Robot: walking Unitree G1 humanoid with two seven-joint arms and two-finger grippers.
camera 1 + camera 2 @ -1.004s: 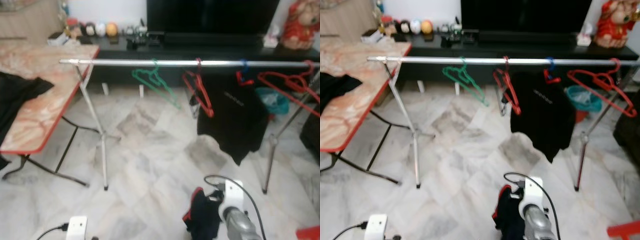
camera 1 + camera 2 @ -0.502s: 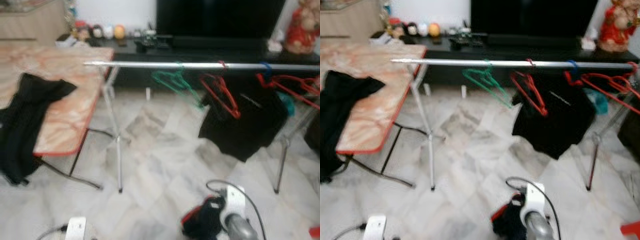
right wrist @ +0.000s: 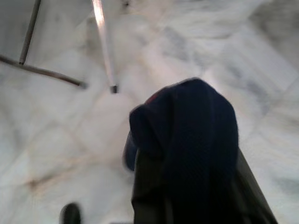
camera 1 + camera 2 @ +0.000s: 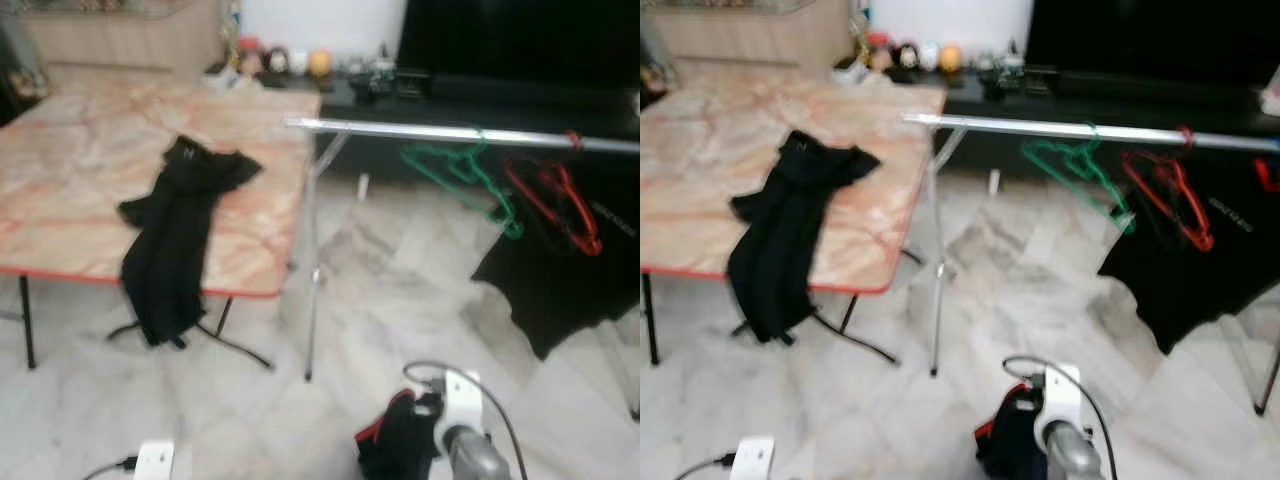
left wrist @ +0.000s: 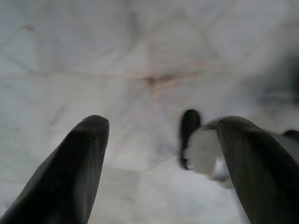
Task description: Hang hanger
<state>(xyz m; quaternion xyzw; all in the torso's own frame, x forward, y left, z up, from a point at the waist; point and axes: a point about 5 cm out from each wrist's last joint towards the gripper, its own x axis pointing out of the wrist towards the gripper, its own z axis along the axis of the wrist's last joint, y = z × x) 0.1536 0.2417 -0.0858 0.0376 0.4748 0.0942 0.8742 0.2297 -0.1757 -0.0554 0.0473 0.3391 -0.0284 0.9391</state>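
The right hand (image 4: 405, 450) pinches a dark garment with red trim (image 4: 372, 432) low, carrying it toward the table; the left hand (image 5: 159, 163) is spread, idle.

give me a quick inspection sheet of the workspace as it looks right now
surface: marble-pattern folding table with red edge; pale marble floor.
job's things: silver clothes rail carrying a green hanger, a red hanger and a black shirt; dark garment with red trim at the right gripper.
clutter: black garment draped over the table's edge.
grippers: right gripper low, wrapped in dark cloth; left gripper open, pointing at the floor.
cables: black cable looping over the right wrist.
surroundings: dark TV console with small figurines; images blurred.
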